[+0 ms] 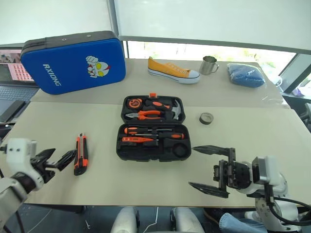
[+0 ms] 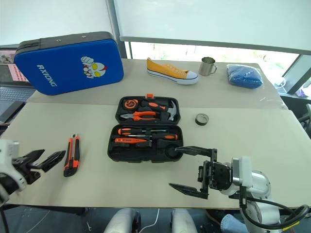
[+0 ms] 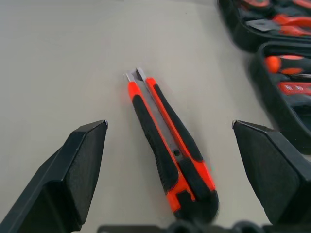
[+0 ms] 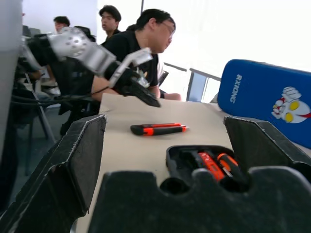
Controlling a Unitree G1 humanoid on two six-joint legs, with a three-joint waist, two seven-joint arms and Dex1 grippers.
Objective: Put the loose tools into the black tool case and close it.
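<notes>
A: How are the two grippers seen?

B: The left gripper (image 1: 59, 159) is seen with its fingers spread wide and nothing between them; the right gripper (image 1: 210, 170) is likewise spread wide and empty, its fingers pointed across toward the black tool case (image 1: 153, 128).

A: Where is the utility knife (image 1: 81, 153) placed relative to the left gripper?

B: It is laid flat on the table (image 1: 252, 131) just ahead of the left fingertips, apart from them; in the left wrist view it is seen lying in line with the gap between the two fingers (image 3: 77, 170), blade end away from the gripper.

A: And the case?

B: It is lying open, just beyond the right gripper's upper finger; the pliers (image 1: 146, 115), hammer (image 1: 176, 110) and tape measure (image 1: 133, 103) are seated in the far half; two screwdrivers (image 1: 153, 130) and the slim tester (image 1: 136, 140) are seated in the near half.

A: The tape roll (image 1: 206, 118)?

B: It is left on the table beyond the right gripper, well apart from it, beside the case's right edge.

A: Anything else noted?

B: Further off, a blue case (image 1: 73, 63), a yellow shoe (image 1: 172, 71), a metal cup (image 1: 209, 65) and a blue cloth (image 1: 246, 75) are seen; seated people (image 4: 141, 43) are visible in the right wrist view.
</notes>
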